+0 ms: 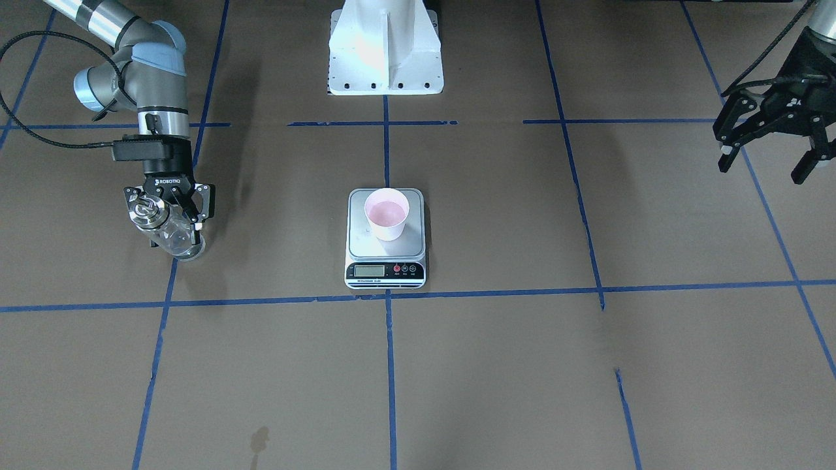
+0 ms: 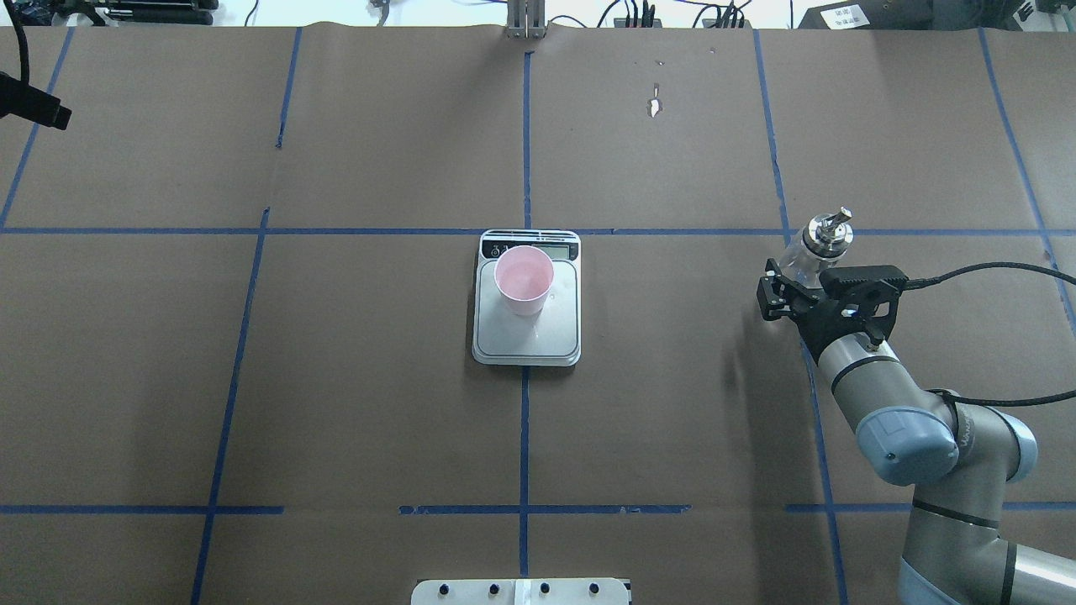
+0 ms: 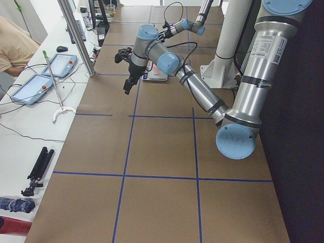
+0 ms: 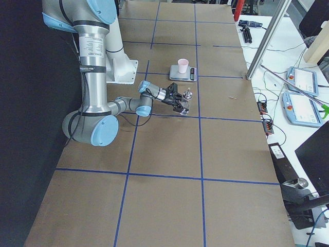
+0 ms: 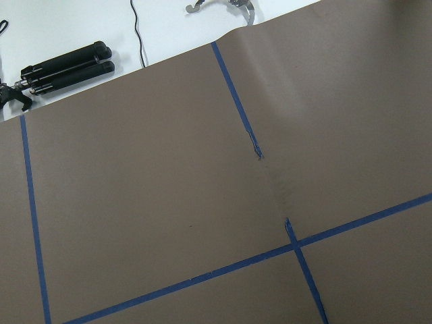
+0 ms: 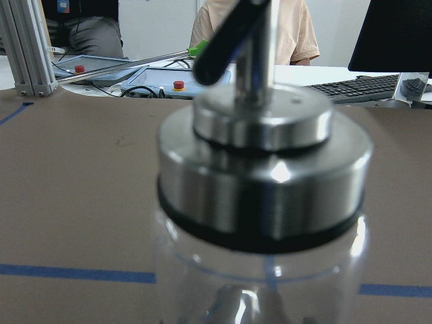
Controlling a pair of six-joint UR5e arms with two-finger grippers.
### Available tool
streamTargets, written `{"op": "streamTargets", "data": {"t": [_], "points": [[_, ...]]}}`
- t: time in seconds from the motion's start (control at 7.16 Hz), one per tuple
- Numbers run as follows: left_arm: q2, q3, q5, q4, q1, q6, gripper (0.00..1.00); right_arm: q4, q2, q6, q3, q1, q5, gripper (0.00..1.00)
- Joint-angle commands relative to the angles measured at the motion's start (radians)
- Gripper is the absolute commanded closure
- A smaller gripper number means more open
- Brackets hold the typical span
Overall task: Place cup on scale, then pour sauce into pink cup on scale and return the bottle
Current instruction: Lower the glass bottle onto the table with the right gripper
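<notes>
The pale pink cup (image 1: 386, 213) stands upright on the silver scale (image 1: 366, 247) at the table's middle, toward the display end of the platform (image 2: 525, 340). Off to the robot's right, my right gripper (image 1: 171, 217) is shut on the body of the clear glass bottle (image 1: 168, 230), which stands about upright with its metal cap (image 2: 828, 228) on top. The bottle fills the right wrist view (image 6: 263, 202). I cannot tell whether its base touches the table. The sauce does not show through the glass. My left gripper (image 1: 763, 171) hangs open and empty high over the table's left end.
The white robot pedestal (image 1: 385, 52) sits behind the scale. Blue tape lines (image 2: 525, 437) divide the brown table cover. A side bench along the far edge holds teach pendants (image 3: 33, 88) and a folded tripod (image 5: 64, 67), with a person seated there.
</notes>
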Motion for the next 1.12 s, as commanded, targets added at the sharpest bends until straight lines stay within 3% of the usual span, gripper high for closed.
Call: {"op": "streamTargets", "data": {"t": [0.0, 0.14, 0.98], "points": [[-0.001, -0.003, 0.000, 0.006, -0.001, 0.000, 0.09, 0.000, 0.000, 0.000, -0.007, -0.002, -0.014, 0.73], [-0.001, -0.003, 0.000, 0.006, -0.001, 0.000, 0.09, 0.000, 0.000, 0.000, -0.010, -0.002, -0.013, 0.57], [-0.002, -0.005, 0.000, 0.006, -0.001, 0.000, 0.09, 0.001, -0.007, 0.020, -0.011, 0.000, -0.009, 0.55]]}}
